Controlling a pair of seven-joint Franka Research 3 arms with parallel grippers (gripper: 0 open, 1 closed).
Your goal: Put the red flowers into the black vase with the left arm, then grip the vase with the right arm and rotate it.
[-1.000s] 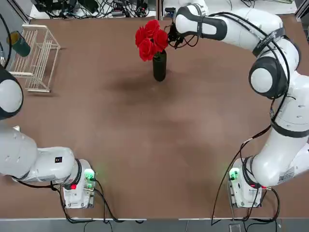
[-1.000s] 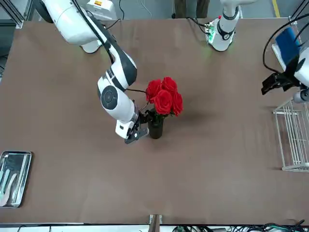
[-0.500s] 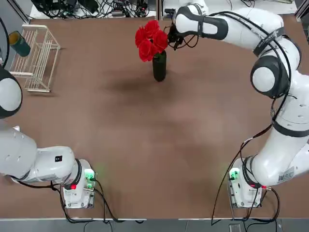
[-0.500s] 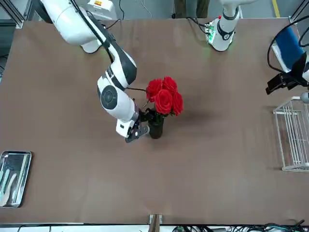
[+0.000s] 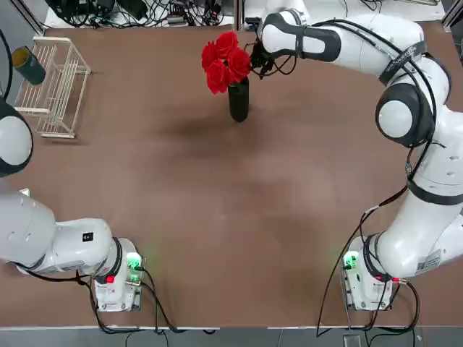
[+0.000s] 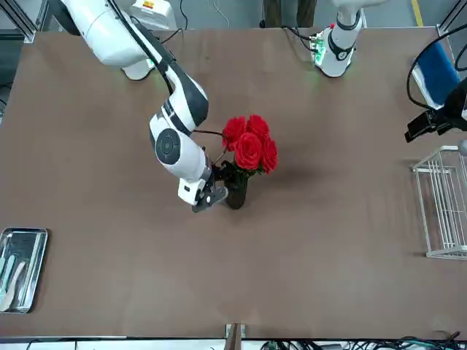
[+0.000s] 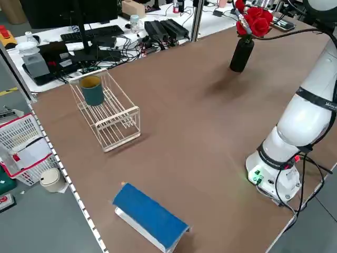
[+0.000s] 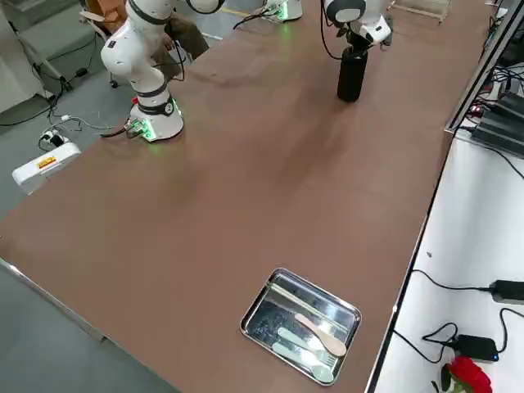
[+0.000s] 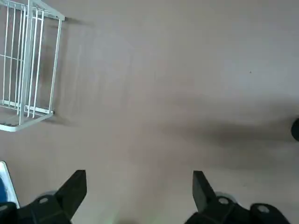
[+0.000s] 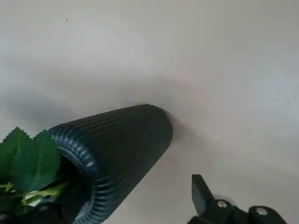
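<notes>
Right gripper point(image 6: 211, 197) sits low beside the slim ribbed black vase point(image 5: 239, 101), fingers spread and, as far as I can see, not yet pinching it; the bunch of red flowers point(image 5: 226, 59) with green leaves stands in that vase a little beyond the table's middle, crowding the wrist from above. Left gripper point(image 9: 139, 191) hangs spread over bare brown tabletop point(image 5: 217, 217) at my left, near the white wire rack point(image 5: 54, 87) holding a dark teal cup point(image 7: 92, 90). Well apart I see a blue-topped block point(image 7: 150, 216) and a metal tray point(image 8: 301, 324) of utensils.
</notes>
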